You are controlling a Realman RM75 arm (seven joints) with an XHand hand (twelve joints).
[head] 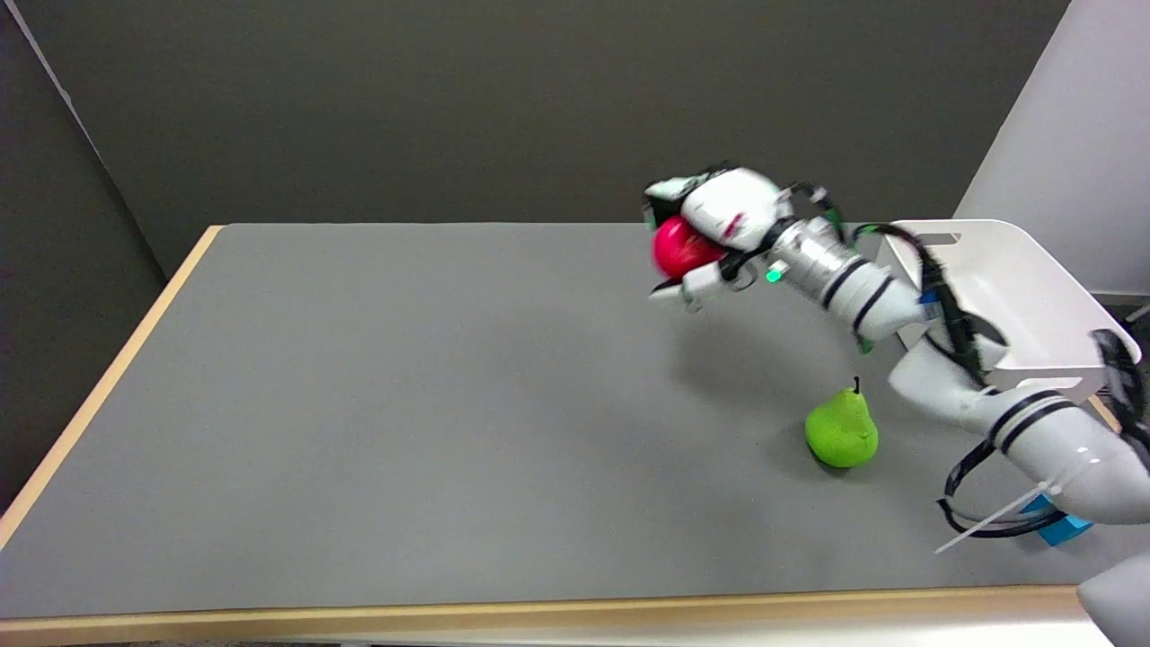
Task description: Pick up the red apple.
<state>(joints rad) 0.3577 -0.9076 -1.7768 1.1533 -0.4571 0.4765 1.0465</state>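
The left and middle of the grey table (404, 404) carry nothing but its mat, edged by a pale wood border along the left and near sides, with a dark wall behind. Further right, above the table's far half, the red apple (678, 247) is up in the air, clear of the surface, with a soft shadow on the mat below and a little to its right. It is a round, smooth, bright pinkish-red fruit, only partly showing, since the right hand (714, 238) wraps it: black-and-white fingers (669, 189) curl over its top, another part of the hand (687, 289) comes under it, and the white back of the hand covers its right side. The picture is slightly blurred around the hand, so the exact contact of each finger cannot be told. Right of that, the white arm slopes down towards the lower right corner, ringed with black bands and trailing black cables. Under the arm and on its near side, a green pear (843, 431) with a dark stem sits on the mat, well apart from the apple. At the far right, a white tray (1015, 288) rests at the table's edge, partly behind the arm, and a small blue object (1060, 528) peeks out beneath the arm's lowest part.
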